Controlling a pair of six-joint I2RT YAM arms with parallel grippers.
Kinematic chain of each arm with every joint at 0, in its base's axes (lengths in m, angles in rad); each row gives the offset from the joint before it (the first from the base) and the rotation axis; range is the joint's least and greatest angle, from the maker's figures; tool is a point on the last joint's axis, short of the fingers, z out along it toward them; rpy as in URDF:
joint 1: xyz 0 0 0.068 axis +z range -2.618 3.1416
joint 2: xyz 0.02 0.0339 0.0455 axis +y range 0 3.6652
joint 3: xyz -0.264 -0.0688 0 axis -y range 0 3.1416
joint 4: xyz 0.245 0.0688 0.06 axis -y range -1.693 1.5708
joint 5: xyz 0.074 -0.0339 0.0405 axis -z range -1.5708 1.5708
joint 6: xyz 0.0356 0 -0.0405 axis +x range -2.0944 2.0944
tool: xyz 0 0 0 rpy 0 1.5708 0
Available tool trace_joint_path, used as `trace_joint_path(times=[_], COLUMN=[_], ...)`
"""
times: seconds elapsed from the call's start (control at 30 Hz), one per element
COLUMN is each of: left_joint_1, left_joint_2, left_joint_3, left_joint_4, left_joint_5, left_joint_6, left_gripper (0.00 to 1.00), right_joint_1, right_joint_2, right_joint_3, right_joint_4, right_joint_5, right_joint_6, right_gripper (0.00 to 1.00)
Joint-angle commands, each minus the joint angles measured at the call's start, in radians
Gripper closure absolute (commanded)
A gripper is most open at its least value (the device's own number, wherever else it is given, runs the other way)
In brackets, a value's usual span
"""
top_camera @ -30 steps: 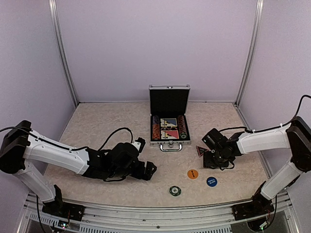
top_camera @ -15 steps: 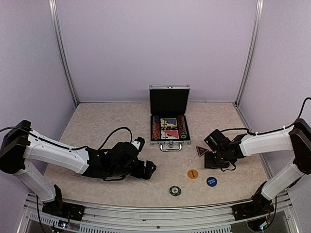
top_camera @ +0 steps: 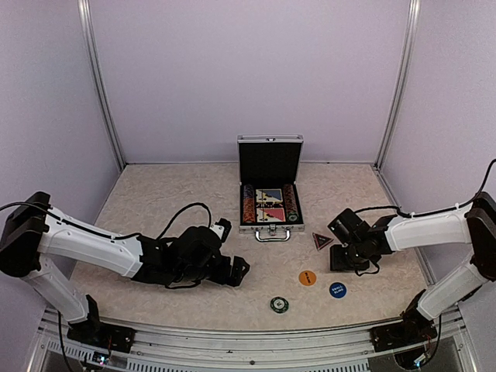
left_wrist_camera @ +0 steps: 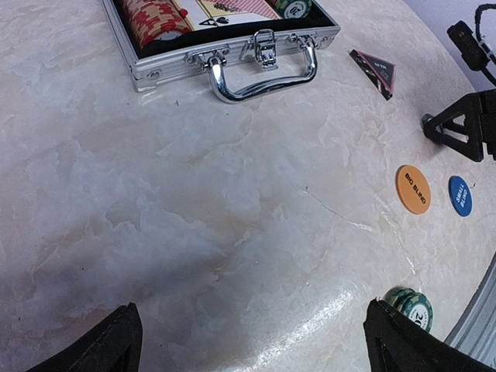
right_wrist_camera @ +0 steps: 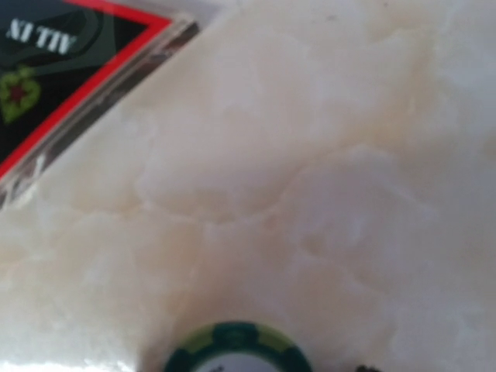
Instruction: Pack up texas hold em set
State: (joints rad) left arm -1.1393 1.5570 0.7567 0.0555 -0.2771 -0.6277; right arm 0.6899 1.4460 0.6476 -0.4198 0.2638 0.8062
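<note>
Seen from above, the open case [top_camera: 270, 161] sits at 12 o'clock on the table [top_camera: 155, 201] and the left gripper [top_camera: 232, 249] is spread wide at 8 o'clock, while only the right wrist view shows a green chip [right_wrist_camera: 236, 349] beneath the right gripper [top_camera: 339, 256], and I cannot tell how its fingers stand.

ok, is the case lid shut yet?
No, the briefcase lid stands upright in the top view, leaving the chips and cards inside exposed.
</note>
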Motion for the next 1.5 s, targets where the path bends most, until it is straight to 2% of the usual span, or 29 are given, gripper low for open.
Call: trace_joint_path(times=[0.0, 0.53, 1.27, 1.47], left_joint_1=[0.006, 0.008, 0.017, 0.018], left_joint_2=[0.012, 0.008, 0.005, 0.011], left_joint_3=[0.017, 0.004, -0.011, -0.011], left_joint_4=[-0.005, 0.0, 0.016, 0.025], left_joint_5=[-0.005, -0.009, 0.001, 0.005], left_joint_6=[0.006, 0.006, 0.007, 0.006], left_gripper=[0.01, 0.01, 0.01, 0.01], right_joint_1=[0.0, 0.06, 0.089, 0.101], right_joint_2=[0.054, 0.17, 0.066, 0.088], right_joint_3=[-0.02, 0.029, -0.026, -0.027], right_joint_4=[-0.017, -0.025, -0.116, -0.114], right_joint_5=[-0.036, -0.033, -0.007, -0.001], right_joint_6=[0.0, -0.017, 0.035, 0.031], right_gripper=[0.44, 0.47, 0.47, 0.47])
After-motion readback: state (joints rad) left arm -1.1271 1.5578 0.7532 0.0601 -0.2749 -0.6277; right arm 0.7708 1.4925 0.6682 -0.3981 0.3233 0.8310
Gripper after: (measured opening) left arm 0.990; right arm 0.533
